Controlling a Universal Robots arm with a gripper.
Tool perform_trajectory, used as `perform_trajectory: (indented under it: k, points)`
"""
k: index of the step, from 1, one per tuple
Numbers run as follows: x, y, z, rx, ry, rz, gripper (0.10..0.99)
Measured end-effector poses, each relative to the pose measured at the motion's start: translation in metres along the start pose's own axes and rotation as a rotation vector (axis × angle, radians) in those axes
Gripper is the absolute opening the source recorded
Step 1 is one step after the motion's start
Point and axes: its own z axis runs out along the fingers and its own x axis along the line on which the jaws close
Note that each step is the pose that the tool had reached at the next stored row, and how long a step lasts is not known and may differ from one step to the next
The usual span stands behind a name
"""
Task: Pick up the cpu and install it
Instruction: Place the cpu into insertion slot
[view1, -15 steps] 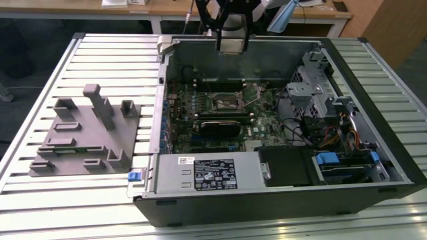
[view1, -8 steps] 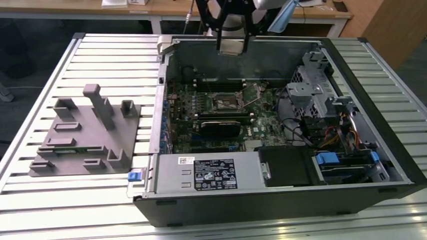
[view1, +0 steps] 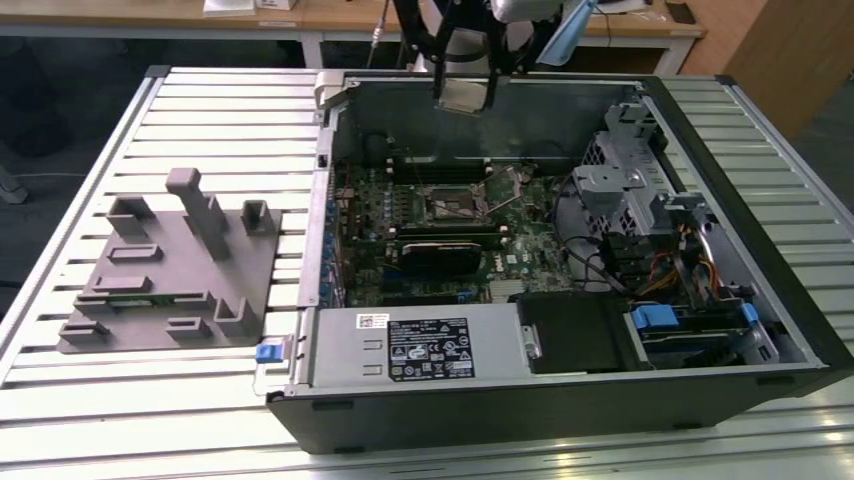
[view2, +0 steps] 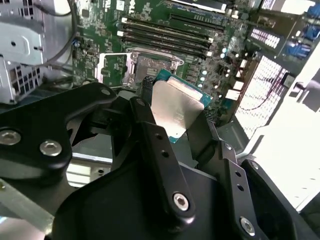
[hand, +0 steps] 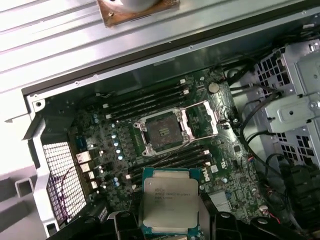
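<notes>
The gripper (view1: 466, 90) had its jaws clamped on the edges of the cpu (hand: 167, 205), which hung flat above the open computer case (view1: 694, 130). The motherboard's socket (hand: 162, 131) lay below, well apart.

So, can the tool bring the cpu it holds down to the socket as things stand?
Probably yes: the tool holds the cpu above the open case, and nothing covers the socket.

Cpu (hand: 167, 202) in gripper (view1: 467, 92) above case (view1: 534, 415); fixture (view1: 167, 270) on table (view1: 200, 120) beside it
</notes>
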Motion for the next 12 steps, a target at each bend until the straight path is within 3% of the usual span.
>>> perform_trajectory:
  k: [12]
  points:
    - [0.0,0.0,0.0023,-0.001,-0.0084,0.194,0.529]
